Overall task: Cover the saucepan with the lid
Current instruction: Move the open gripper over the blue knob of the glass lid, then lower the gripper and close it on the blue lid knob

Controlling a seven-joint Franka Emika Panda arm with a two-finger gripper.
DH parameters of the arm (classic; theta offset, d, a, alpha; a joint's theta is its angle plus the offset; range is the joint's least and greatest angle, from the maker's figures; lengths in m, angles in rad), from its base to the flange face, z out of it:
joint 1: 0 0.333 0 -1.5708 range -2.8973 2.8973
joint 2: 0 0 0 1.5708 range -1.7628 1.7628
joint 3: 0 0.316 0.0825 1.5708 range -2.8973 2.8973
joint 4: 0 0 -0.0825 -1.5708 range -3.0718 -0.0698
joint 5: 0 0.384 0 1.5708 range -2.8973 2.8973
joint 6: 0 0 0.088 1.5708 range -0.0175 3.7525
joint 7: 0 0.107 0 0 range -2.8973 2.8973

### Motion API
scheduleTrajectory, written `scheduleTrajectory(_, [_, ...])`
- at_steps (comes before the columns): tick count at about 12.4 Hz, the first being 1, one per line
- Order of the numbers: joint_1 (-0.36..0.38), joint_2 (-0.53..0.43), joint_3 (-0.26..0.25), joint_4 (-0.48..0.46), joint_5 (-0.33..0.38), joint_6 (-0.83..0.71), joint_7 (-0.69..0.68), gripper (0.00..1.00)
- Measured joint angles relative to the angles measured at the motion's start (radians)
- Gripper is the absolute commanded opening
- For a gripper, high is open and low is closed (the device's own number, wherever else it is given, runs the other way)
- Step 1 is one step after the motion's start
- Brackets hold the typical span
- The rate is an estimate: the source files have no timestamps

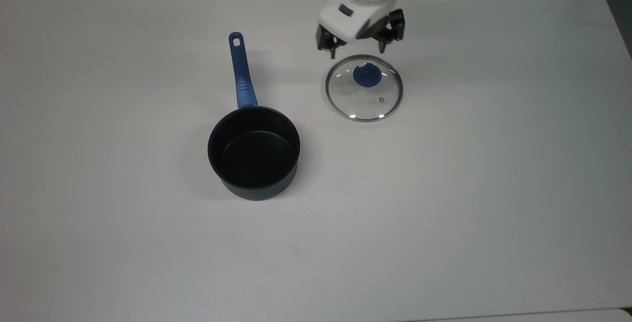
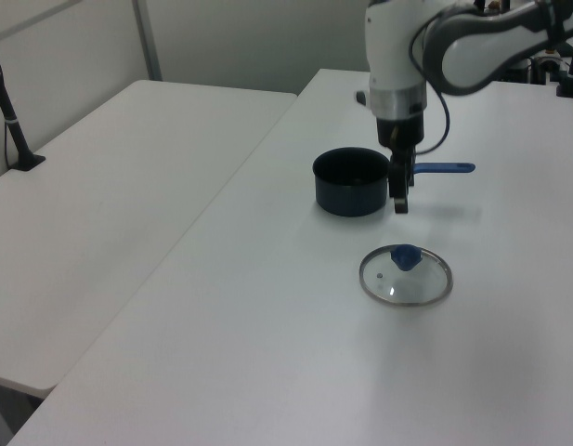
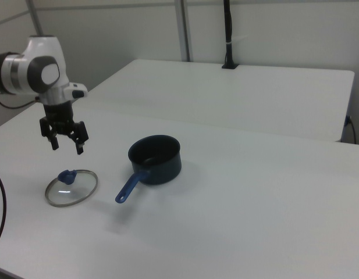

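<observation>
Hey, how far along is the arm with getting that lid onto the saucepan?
Early stage. Done: the open gripper hangs above the lid, close to its blue knob. In hand: nothing; the lid lies flat on the table, apart from the saucepan, which stands uncovered. Left: lower onto the knob, close on it, lift, carry the lid over the saucepan and set it down.

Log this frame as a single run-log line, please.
phase: approach | gripper: open, above the lid's knob, holding nothing | lid: flat on table, apart from saucepan | saucepan: uncovered
</observation>
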Motion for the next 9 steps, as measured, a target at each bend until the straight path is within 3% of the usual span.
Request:
scheduleTrajectory(7, [0.029,0.116,0.027,-0.022,-0.009,0.079,0.034,1.00])
scheduleTrajectory(9, [0.044,0.134,0.028,-0.022,-0.012,0.093,0.036,0.95])
